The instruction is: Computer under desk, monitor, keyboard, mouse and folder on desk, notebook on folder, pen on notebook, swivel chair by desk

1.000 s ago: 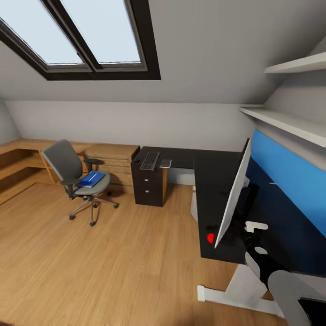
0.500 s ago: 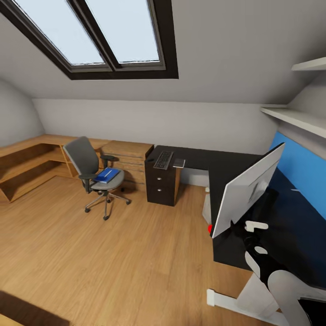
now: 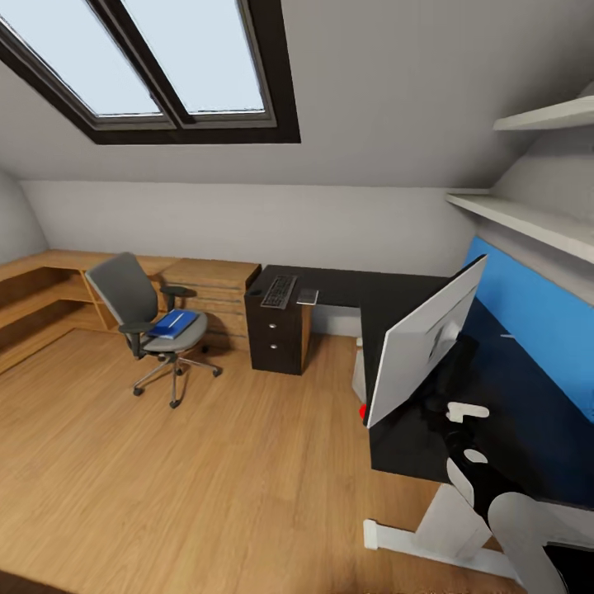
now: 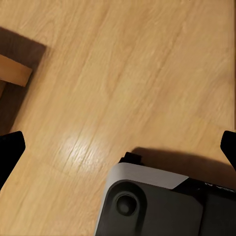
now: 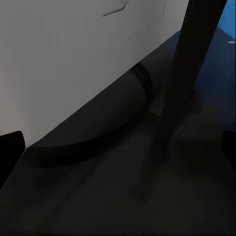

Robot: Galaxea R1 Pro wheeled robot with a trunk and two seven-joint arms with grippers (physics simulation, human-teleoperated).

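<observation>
1. Bedroom: you face sloped pale grey walls, a skylight (image 3: 165,66) overhead, and a light wood plank floor (image 3: 190,487).
2. Desk (image 3: 396,301): the black L-shaped top runs along the far wall and turns toward you on the right.
3. Monitor (image 3: 425,351): it stands tilted on the near desk wing, pale back toward you, red dot at its lower corner.
4. Swivel chair (image 3: 144,326): on the floor well left of the desk; the blue folder (image 3: 172,324) lies on its seat.
5. Keyboard (image 3: 279,291): on the far desk wing above the drawers.
6. Right gripper (image 5: 118,147): tips spread wide at the wrist view's edges, holding nothing, close to the monitor's stand.
7. Left gripper (image 4: 118,147): fingers wide apart over bare floor, holding nothing.
</observation>
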